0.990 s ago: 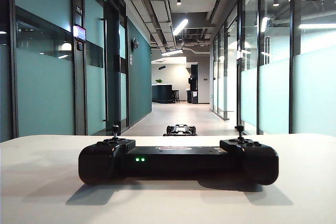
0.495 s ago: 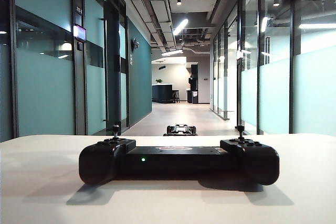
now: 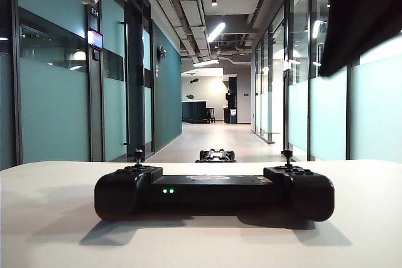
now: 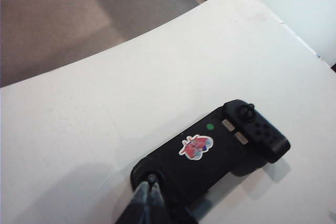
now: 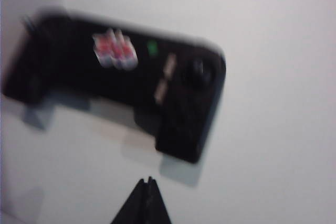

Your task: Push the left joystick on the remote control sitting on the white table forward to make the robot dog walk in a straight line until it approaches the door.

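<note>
With the right one lowered into view since a second ago, both grippers, left gripper (image 4: pixel 149 199) and right gripper (image 5: pixel 147 192), are pressed together above the light remote control (image 3: pixel 213 191) on the desk (image 3: pixel 50 230), whose thin springy left joystick (image 4: pixel 152 178) is best nudged at its cap.

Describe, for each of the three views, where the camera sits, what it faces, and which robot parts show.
Exterior view: low at table height, facing the remote control, corridor and robot dog; dark arm part top right.
Left wrist view: above the white table, shut left gripper near the left joystick.
Right wrist view: blurred, looking down; shut right gripper.
All share the remote control.
</note>
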Controlling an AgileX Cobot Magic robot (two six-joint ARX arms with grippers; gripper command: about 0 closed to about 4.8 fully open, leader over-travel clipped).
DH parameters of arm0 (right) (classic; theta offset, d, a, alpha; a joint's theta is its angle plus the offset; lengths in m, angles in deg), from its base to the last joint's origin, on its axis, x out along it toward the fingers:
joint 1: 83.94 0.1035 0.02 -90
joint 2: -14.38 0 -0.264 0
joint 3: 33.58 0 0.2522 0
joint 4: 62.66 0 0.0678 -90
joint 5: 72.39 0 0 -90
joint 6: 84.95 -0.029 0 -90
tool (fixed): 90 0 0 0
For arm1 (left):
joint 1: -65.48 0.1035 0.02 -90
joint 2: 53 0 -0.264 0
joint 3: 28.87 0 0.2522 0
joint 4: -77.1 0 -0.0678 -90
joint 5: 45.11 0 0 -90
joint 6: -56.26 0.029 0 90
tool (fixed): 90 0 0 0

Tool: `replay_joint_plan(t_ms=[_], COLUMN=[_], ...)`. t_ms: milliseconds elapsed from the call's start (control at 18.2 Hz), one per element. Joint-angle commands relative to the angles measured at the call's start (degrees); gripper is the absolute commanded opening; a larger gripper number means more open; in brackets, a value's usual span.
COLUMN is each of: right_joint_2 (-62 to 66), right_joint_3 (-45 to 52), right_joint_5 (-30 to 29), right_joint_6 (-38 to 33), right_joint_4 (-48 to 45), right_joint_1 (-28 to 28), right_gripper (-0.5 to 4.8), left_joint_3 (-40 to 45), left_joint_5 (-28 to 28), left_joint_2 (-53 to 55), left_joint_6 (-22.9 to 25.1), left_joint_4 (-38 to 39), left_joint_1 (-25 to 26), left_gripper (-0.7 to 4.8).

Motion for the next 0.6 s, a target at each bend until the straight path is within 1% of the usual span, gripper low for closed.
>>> replay_joint_plan(t_ms=[55, 110, 165, 220, 275, 440, 605], right_joint_2=[4.1, 5.5, 7.3, 8.9, 10.8, 14.8, 17.7], right_joint_3=[-2.7, -3.4, -4.2, -4.7, -5.1, -5.1, -5.1], right_joint_5=[-2.5, -2.5, -3.0, -3.9, -4.6, -4.9, -4.5], right_joint_6=[-0.3, -0.3, -0.2, -0.2, -0.2, -0.2, -0.2], right_joint_4=[0.7, 1.2, 2.2, 3.1, 4.0, 4.7, 4.5], right_joint_1=[0.0, 0.0, 0.0, 0.0, -0.1, -0.2, -1.2], right_gripper=[0.26, 1.13, 2.56, 3.62, 3.8, 3.77, 3.77], left_joint_3=[-0.3, -0.3, -0.3, -0.3, -0.3, -0.3, -0.3], left_joint_5=[-0.5, -0.6, -0.6, -0.6, -0.6, -0.6, -2.8], left_joint_2=[0.3, 0.6, 0.7, 0.7, 0.7, 0.7, 1.0], left_joint_6=[0.4, 0.4, 0.4, 0.4, 0.3, 0.3, -0.1], left_joint_4=[-1.2, -1.4, -1.6, -2.0, -2.7, -4.0, -3.7], left_joint_1=[0.0, 0.0, 0.0, 0.0, 0.0, 0.0, 0.0], left_gripper=[-0.05, -0.05, -0.05, -0.05, -0.05, -0.05, -0.05])
